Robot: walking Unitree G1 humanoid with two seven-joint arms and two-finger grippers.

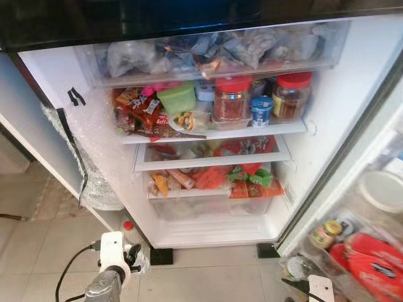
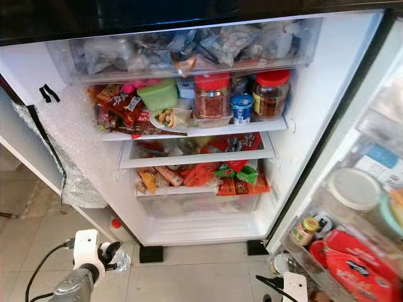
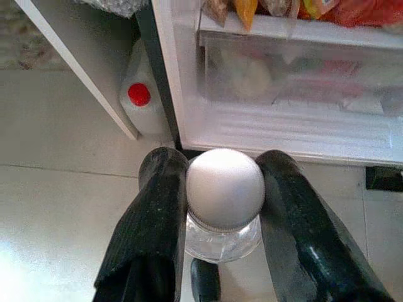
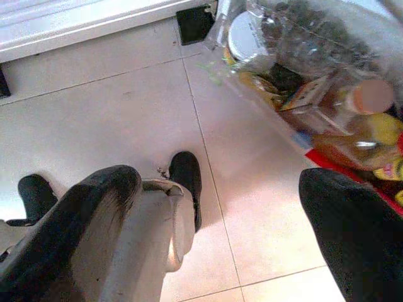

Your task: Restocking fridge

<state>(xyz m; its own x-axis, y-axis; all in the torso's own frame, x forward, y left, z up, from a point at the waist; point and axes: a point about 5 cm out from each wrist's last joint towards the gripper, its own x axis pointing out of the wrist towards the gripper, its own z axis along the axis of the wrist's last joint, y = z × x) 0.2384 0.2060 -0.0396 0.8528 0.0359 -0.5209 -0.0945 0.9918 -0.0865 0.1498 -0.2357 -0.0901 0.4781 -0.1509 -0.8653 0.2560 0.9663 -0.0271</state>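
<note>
The fridge (image 1: pixel 327 113) stands open in front of me, its shelves crowded with packets, a green tub (image 1: pixel 177 97) and two red-lidded jars (image 1: pixel 232 97). Down low by the fridge's bottom left corner, my left gripper (image 1: pixel 133 257) is shut on a small clear bottle (image 3: pixel 225 189) with a white cap; the wrist view has the cap pinched between both black fingers (image 3: pixel 157 214). The bottle points toward the clear bottom drawer (image 3: pixel 296 82). My right gripper (image 4: pixel 217 189) hangs open above the floor tiles near the door shelf, with nothing between its fingers.
The fridge door (image 1: pixel 371 251) swings out on the right, its shelf packed with jars and red packets. A white jug with a red cap (image 3: pixel 140 94) stands on the floor beside the fridge's left wall. Bubble wrap (image 1: pixel 94 182) covers a cabinet edge on the left.
</note>
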